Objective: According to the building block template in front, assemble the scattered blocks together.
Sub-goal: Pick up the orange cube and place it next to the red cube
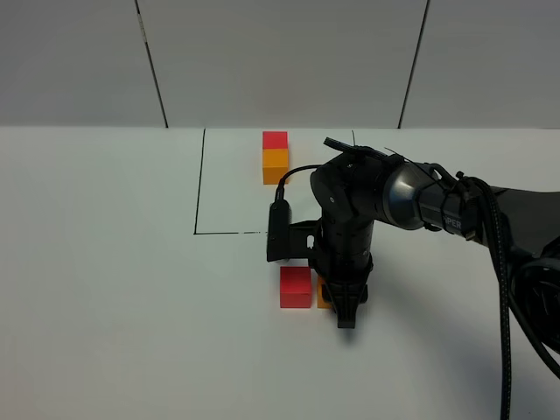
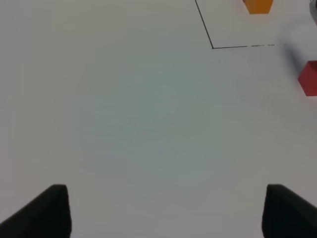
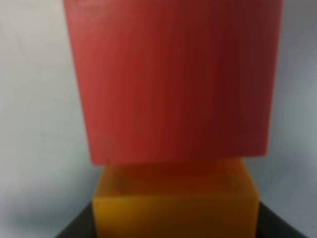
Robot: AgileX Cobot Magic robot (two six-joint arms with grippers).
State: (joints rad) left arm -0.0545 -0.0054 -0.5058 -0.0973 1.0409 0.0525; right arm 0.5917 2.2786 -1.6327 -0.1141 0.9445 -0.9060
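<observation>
- Beside red cube, right gripper pinches orange cube, faces still slightly apart; joining looks nearly done;
- left gripper spread, empty; release and template check remain.

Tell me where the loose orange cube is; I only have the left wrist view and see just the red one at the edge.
Observer: The orange cube sits right beside the red cube, on its right in the high view, mostly hidden by the right gripper.
Operator: Is it gripped?
Observer: Yes, the right wrist view shows it between the fingers, just short of the red cube.
Operator: Does that match the template?
Observer: The template lies red behind orange; the loose pair sits side by side.
</observation>
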